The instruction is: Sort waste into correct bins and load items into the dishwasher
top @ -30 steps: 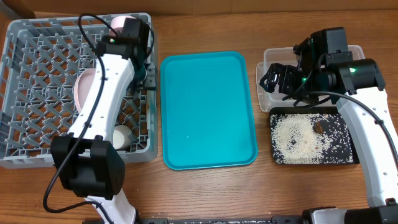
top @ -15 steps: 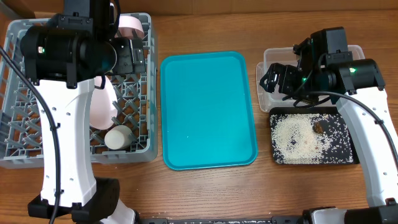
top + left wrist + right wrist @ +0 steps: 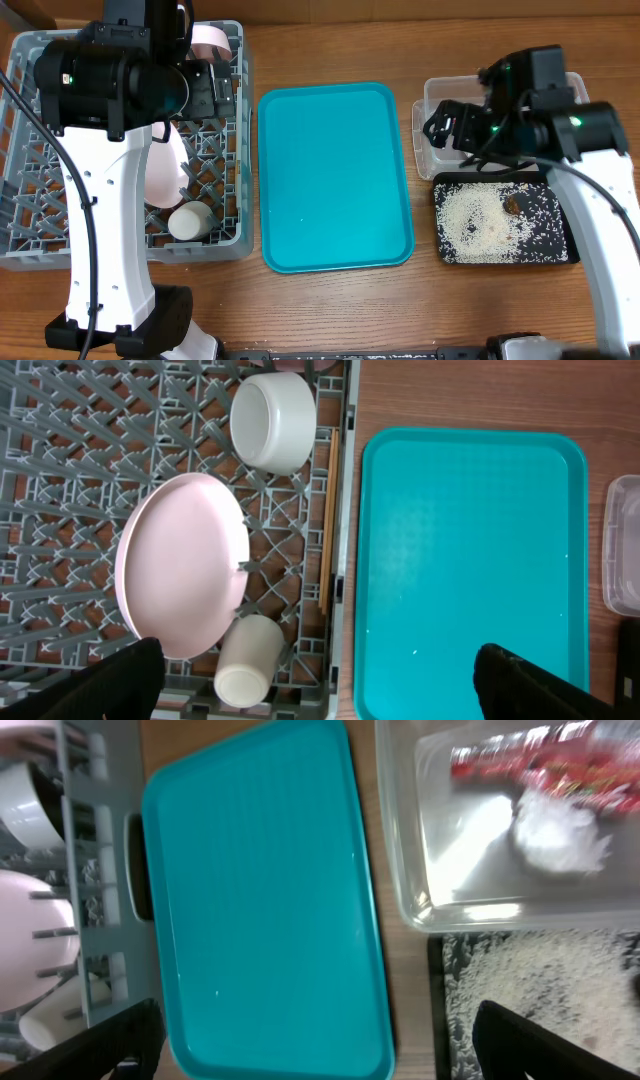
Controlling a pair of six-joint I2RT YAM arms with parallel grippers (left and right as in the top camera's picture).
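The grey dish rack (image 3: 22,248) stands at the left. It holds the pinkish plate (image 3: 180,565) on edge, a white bowl (image 3: 272,420), a small cup (image 3: 245,660) on its side, and chopsticks (image 3: 327,520) along its right wall. My left gripper (image 3: 320,695) hangs open and empty high above the rack's right edge. My right gripper (image 3: 320,1055) is open and empty, beside the clear tub (image 3: 425,100). The tub holds the red wrapper (image 3: 540,765) and white tissue (image 3: 560,830). Rice (image 3: 480,220) with brown bits lies in the black tray (image 3: 570,240).
The teal serving tray (image 3: 335,175) lies bare between the rack and the bins. In the overhead view my left arm covers much of the rack's middle. Wooden tabletop shows in front of the trays.
My left arm has lifted from low at the rack's back right corner to high above the rack. My right arm has edged slightly to the right.
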